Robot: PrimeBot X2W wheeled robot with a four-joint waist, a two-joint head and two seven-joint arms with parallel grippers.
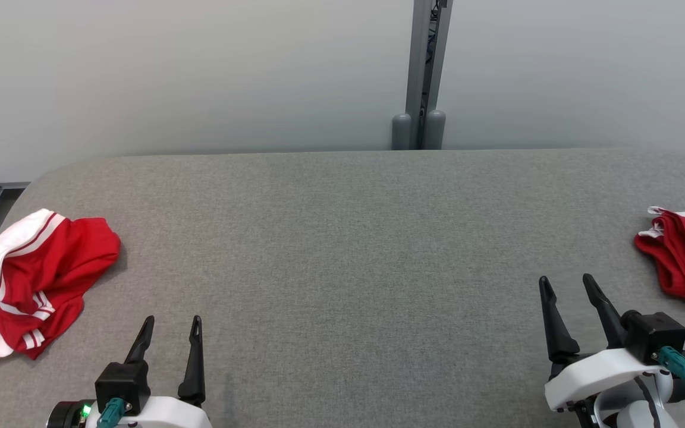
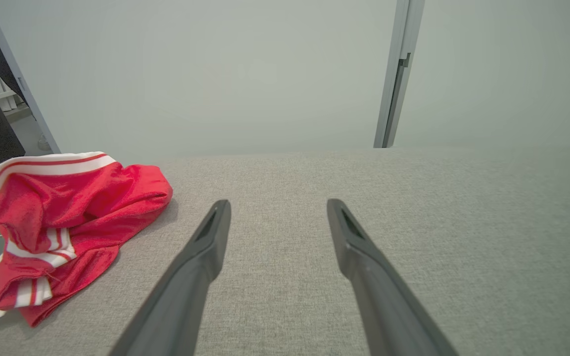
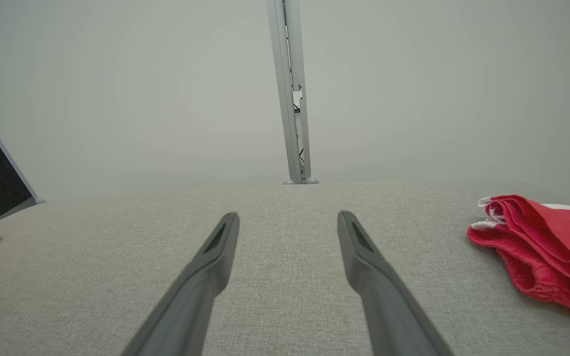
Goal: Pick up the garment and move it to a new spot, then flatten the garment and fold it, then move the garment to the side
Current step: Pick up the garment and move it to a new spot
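A crumpled red garment (image 1: 39, 279) lay at the counter's (image 1: 342, 238) left edge, its white hem seemingly spilling over; a pinch on one loose layer could drag it off. Just beside it, near the front edge, the left hand (image 1: 172, 322) pointed forward, fingers wide apart and empty. The right hand (image 1: 566, 280) was likewise wide open and empty, near a second red garment (image 1: 684, 261) at the right edge.

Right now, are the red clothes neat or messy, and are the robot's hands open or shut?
left garment: crumpled in a heap, not folded, lying by the table's left edge.
right garment: folded in layers, fairly neat, lying at the table's right edge.
left gripper: open, holding nothing.
right gripper: open, holding nothing.
table: bare grey cloth between the two garments.
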